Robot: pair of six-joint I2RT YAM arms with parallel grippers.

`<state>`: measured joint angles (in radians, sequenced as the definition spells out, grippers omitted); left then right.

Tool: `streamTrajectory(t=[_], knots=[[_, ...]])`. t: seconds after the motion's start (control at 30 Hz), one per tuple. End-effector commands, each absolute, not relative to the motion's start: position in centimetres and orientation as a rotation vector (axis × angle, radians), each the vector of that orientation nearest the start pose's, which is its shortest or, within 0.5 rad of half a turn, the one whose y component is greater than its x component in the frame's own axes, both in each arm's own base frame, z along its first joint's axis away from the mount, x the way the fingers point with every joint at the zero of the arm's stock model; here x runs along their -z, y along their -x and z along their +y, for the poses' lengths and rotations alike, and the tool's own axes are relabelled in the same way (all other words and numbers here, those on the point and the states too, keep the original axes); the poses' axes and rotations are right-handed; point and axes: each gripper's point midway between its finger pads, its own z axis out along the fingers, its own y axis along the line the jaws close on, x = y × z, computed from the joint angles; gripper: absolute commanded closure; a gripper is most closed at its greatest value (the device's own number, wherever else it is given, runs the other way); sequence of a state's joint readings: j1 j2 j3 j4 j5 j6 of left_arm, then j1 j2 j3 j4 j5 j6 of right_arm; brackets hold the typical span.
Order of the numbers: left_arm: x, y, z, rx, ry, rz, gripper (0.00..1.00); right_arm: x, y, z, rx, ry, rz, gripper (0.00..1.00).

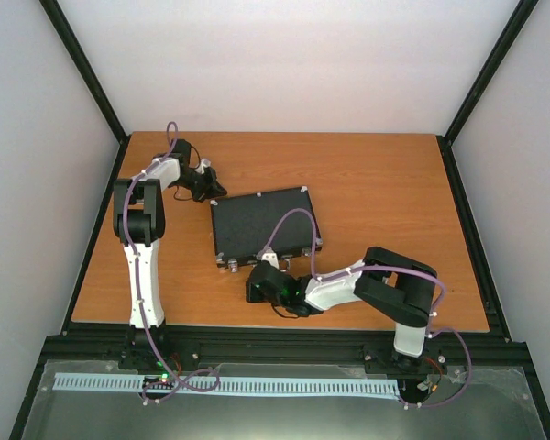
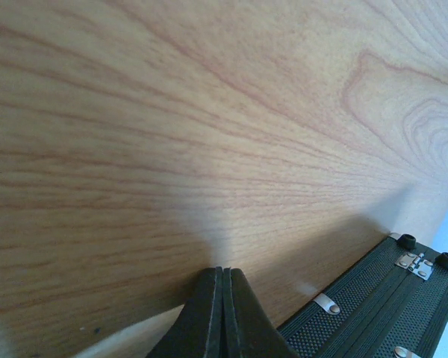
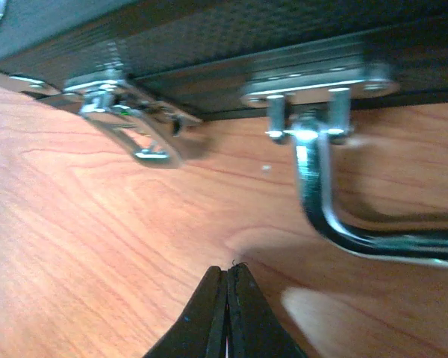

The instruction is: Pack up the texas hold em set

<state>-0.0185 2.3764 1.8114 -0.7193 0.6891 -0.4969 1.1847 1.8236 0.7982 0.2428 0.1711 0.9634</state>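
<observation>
A brown wooden table point(image 1: 376, 183) sits between white walls point(image 1: 293, 55). A black case point(image 1: 264, 225) lies on it, lid down. The left gripper point(image 2: 222, 272) and right gripper point(image 3: 230, 268) are both pinched together, empty.

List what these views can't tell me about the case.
- What is inside: the closed lid of the case hides it in every view.
- Whether the latch is fastened: blurred in the right wrist view, too small in the top view.
- The handle: cut off by the right wrist view's right edge.
- Left wrist view: only the case's hinge corner shows; the frame cuts the rest.
</observation>
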Motion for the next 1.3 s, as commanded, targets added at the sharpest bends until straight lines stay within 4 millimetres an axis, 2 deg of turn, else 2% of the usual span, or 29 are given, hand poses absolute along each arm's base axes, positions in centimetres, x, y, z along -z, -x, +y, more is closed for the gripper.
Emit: streamTrajectory(t=[0.0, 0.2, 0.47, 0.73, 1.27], knots=[[3.3, -49.0, -10.5, 0.945, 0.62, 2.918, 0.99, 0.0, -17.8, 40.7, -0.918, 0.302, 2.473, 0.97], [3.4, -48.9, -10.4, 0.935, 0.614, 2.924, 0.99, 0.3, -18.1, 42.0, -0.949, 0.321, 2.451, 0.97], [3.6, -48.7, -10.4, 0.933, 0.616, 2.93, 0.99, 0.5, -19.1, 41.4, -0.9, 0.261, 2.432, 0.97], [3.8, -48.6, -10.4, 0.933, 0.616, 2.934, 0.99, -0.2, -20.0, 40.9, -0.859, 0.218, 2.404, 0.97], [4.4, -48.7, -10.3, 0.926, 0.619, 2.943, 0.99, -1.9, -21.4, 41.5, -0.92, 0.205, 2.351, 0.97]])
